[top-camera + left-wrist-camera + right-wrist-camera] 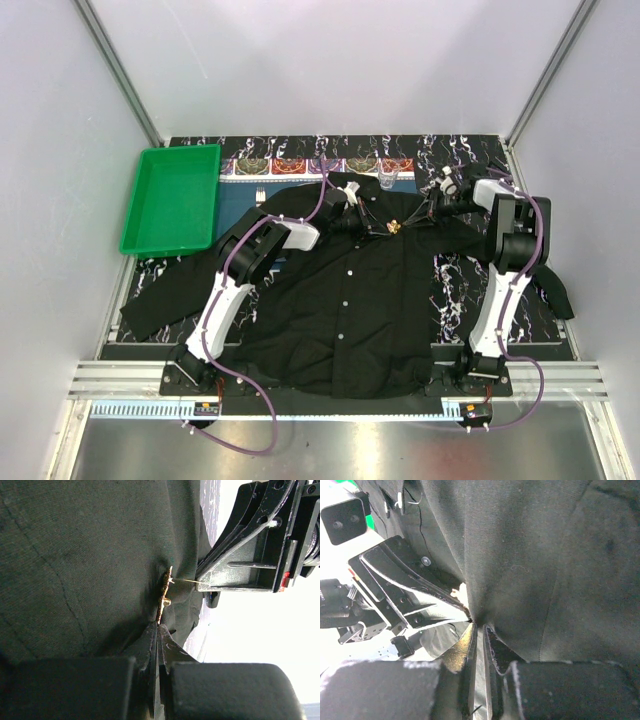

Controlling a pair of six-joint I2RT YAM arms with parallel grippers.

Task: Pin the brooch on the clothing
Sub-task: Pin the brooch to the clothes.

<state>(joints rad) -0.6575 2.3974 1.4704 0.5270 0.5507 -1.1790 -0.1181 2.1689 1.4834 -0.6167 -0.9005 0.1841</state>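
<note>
The clothing (350, 310), a black button-up shirt, lies spread on the mat. The brooch (393, 226), tiny and golden, sits near the collar between both grippers. In the left wrist view the brooch (164, 592) shows edge-on against puckered fabric (75, 555). My left gripper (158, 626) is shut, its tips on the brooch's lower end. A thin gold pin runs from the brooch to my right gripper (199, 580). In the right wrist view my right gripper (480, 626) stands nearly closed, pinching a drawn-up fold of the shirt (545, 555), with the left gripper (415, 595) and brooch (461, 594) just beyond.
A green tray (150, 245) stands at the back left. A small clear glass (388, 180) and a blue patterned placemat (290, 165) sit behind the collar. The shirt's sleeves reach out to both table sides. Grey walls close in the workspace.
</note>
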